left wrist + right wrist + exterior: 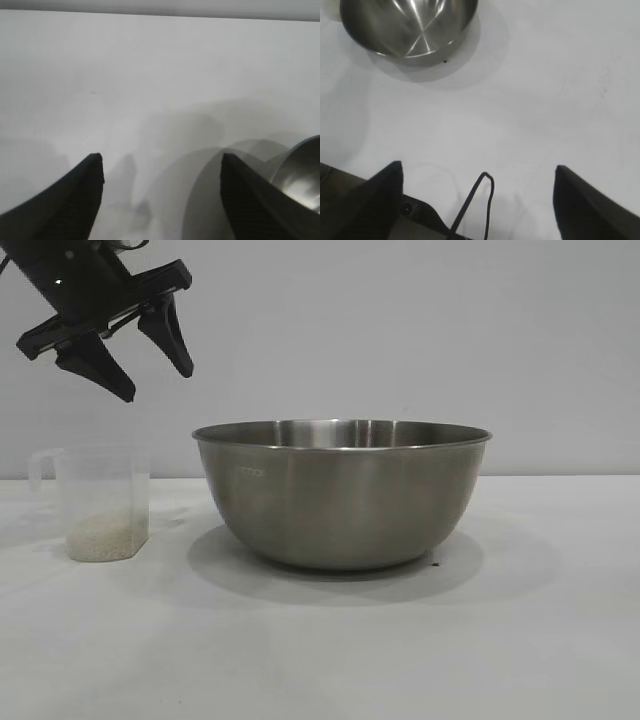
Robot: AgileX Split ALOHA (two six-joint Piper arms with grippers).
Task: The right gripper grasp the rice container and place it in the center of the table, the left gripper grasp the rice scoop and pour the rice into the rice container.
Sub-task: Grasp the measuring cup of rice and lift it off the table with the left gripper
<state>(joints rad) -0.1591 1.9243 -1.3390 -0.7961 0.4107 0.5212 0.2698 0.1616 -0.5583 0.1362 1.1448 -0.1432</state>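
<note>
- The bowl (342, 495) stands upright on the white table (320, 650), about in the middle of the exterior view, and looks empty.
- The scoop (98, 502) stands upright on the table to the left of the bowl, near it but not touching, with its handle on the side away from the bowl.
- The rice (105, 536) lies as a shallow layer in the bottom of the scoop.
- The left claw (158, 378) hangs in the air above the scoop, tilted down, its two dark fingers spread and nothing between them.
- In the left wrist view the left claw's fingers (65, 205) frame bare table, with the bowl's rim just past one finger.
- The right claw (477, 200) shows only in its own wrist view: spread wide, empty, high over the table near its edge, well apart from the bowl.
- A thin black cable (475, 205) loops between the right claw's fingers.
</note>
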